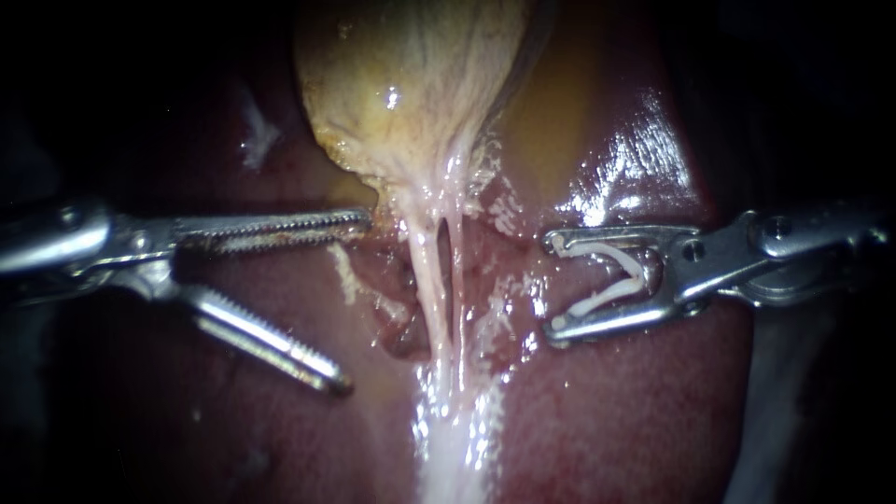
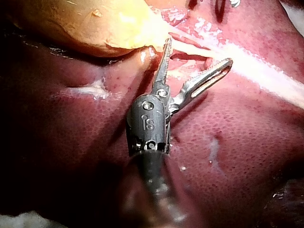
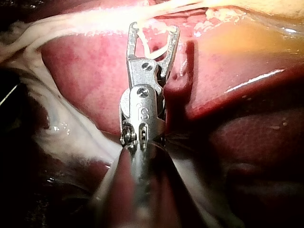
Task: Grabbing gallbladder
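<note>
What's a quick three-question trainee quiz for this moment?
1. True or false: the left instrument's jaws are shut on the gallbladder.
2. What sits between the right instrument's jaws? A) a needle B) a white clip C) gauze
3. Fill in: the dark red tissue under both instruments is the ___.

Key:
1. False. The jaws are wide open, and only the upper jaw's tip reaches the gallbladder's lower edge.
2. B
3. liver
</note>
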